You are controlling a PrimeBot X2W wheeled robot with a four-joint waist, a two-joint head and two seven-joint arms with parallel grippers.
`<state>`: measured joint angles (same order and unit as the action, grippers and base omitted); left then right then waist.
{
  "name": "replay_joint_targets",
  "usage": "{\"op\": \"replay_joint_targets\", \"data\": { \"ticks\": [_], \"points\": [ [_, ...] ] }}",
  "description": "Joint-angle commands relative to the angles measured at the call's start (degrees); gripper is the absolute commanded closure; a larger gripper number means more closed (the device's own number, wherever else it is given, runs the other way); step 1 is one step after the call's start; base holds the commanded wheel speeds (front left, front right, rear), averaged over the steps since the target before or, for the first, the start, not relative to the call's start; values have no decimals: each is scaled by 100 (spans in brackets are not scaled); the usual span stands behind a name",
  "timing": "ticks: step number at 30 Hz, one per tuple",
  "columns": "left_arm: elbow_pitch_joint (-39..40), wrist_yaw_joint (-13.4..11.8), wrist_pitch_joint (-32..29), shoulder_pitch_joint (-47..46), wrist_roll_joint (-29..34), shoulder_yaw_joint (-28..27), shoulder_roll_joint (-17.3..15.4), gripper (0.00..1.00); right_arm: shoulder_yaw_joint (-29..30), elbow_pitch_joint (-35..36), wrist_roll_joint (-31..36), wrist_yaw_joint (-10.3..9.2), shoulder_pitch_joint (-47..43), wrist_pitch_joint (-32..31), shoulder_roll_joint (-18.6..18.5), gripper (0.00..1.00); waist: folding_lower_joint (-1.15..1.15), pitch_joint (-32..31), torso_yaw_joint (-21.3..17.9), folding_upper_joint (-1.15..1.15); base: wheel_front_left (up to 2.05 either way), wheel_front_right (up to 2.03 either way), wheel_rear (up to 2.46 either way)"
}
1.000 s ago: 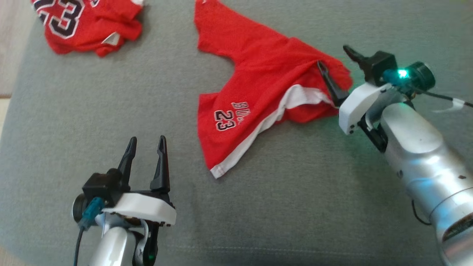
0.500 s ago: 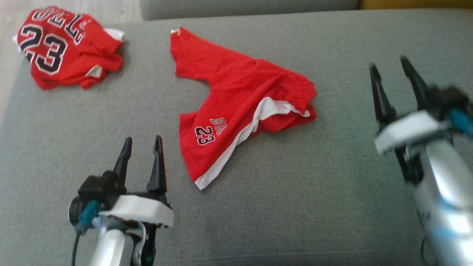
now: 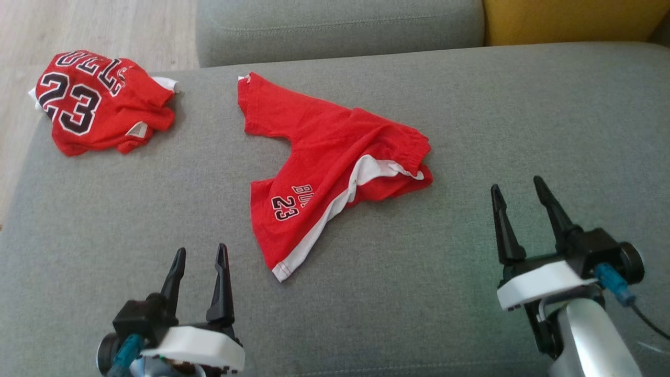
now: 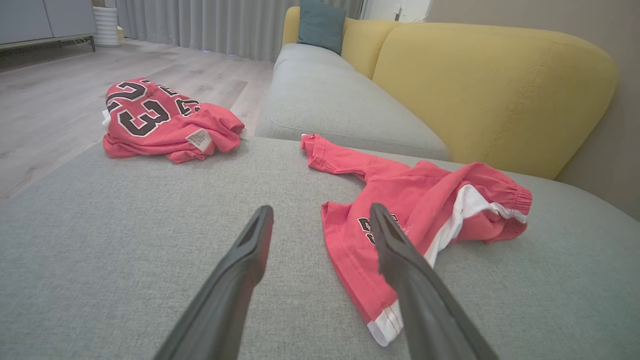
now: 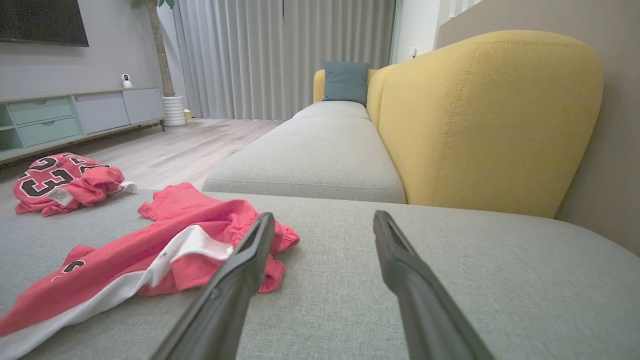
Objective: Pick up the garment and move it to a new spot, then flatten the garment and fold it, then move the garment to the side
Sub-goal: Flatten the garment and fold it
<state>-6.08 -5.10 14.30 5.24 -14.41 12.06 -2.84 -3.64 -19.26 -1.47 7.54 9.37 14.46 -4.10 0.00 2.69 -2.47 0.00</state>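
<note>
1. Grey sofa cushion (image 3: 523, 115) carries the red shorts (image 3: 324, 152) mid-seat, rumpled, with the waistband (image 3: 416, 149) bunched at the right end; a red jersey (image 3: 99, 112) lies well apart at the far left corner.
2. Left jaws and right jaws both stand spread and empty, short of the shorts.
3. The cloth is probably light, limp and easy to grip. Pinch it at the waistband corners or at the leg hem (image 3: 282, 269), not mid-fabric.

Home living room: sofa (image 5: 480, 125), curtains (image 5: 240, 55), television (image 5: 40, 22)
</note>
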Motion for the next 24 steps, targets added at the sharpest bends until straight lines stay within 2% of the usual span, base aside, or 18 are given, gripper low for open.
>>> {"op": "replay_joint_targets", "data": {
  "ticks": [1,15,24],
  "points": [
    [226,-40,70,-108,-36,-207,-4,0,-140,241,52,-5,78,53,42,0,0,-32,-1,0,0,0,0],
    [347,-140,70,85,-20,-128,-4,0,-157,264,41,-5,-52,53,116,0,0,-154,12,0,0,0,0],
    [282,-67,70,96,5,-26,-4,0,-181,274,-10,-5,-51,53,121,0,0,-99,-10,0,0,0,0]
  ]
}}
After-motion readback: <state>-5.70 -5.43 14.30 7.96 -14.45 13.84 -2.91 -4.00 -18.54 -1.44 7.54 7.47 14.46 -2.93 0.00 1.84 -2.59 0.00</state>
